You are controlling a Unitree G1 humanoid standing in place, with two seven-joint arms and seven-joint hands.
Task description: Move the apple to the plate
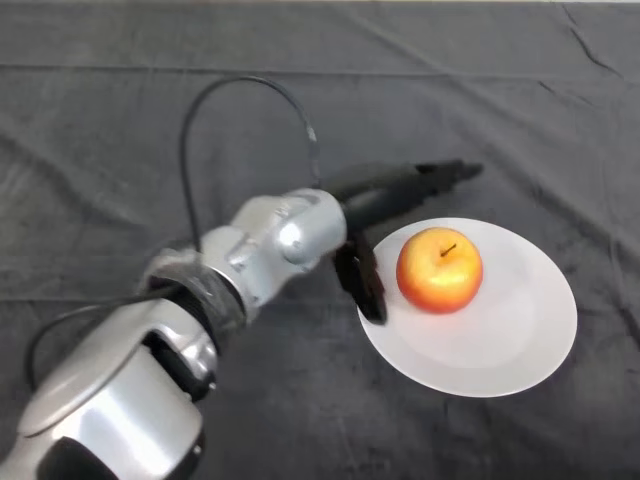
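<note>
A red and yellow apple (439, 269) stands upright on the left part of a round white plate (500, 350), stem up. My left hand (375, 195) reaches in from the lower left, just left of the apple. Its fingers (430, 176) stretch straight out past the plate's far rim. The thumb (361, 277) points down over the plate's left edge. A small gap lies between the thumb and the apple. The hand is open and holds nothing.
A dark, creased cloth (150, 120) covers the whole table. My silver-grey forearm (200, 300) crosses the lower left of the view.
</note>
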